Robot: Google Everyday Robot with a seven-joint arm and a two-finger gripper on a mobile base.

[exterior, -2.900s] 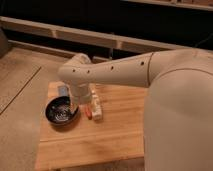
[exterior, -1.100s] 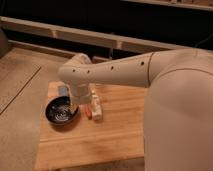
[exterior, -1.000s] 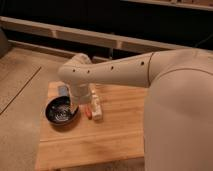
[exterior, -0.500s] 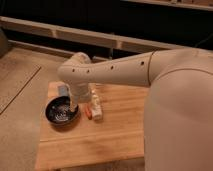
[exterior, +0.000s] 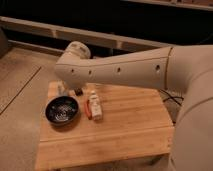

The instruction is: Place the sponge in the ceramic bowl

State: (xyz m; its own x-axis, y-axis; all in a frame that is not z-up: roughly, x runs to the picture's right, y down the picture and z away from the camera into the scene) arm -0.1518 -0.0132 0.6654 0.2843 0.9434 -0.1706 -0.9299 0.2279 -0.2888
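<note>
The ceramic bowl (exterior: 62, 110), black and glossy, sits on the left part of the wooden table (exterior: 125, 130). Just behind it, near the table's far left corner, the pale blue-grey sponge (exterior: 62, 89) rests on the wood, partly covered by my arm. My gripper (exterior: 70, 87) hangs below the white arm's end (exterior: 75, 55), right beside and above the sponge, and is mostly hidden by the arm. The bowl holds no sponge.
A small black block (exterior: 79, 92) lies just right of the sponge. A cream oblong object (exterior: 95, 107) and a thin orange item (exterior: 88, 108) lie right of the bowl. My thick white arm (exterior: 130, 70) crosses above the table's back edge. Carpeted floor lies to the left.
The end of my arm has shifted slightly up and left over the table's far left corner. The sponge, bowl and other items have stayed where they were.
</note>
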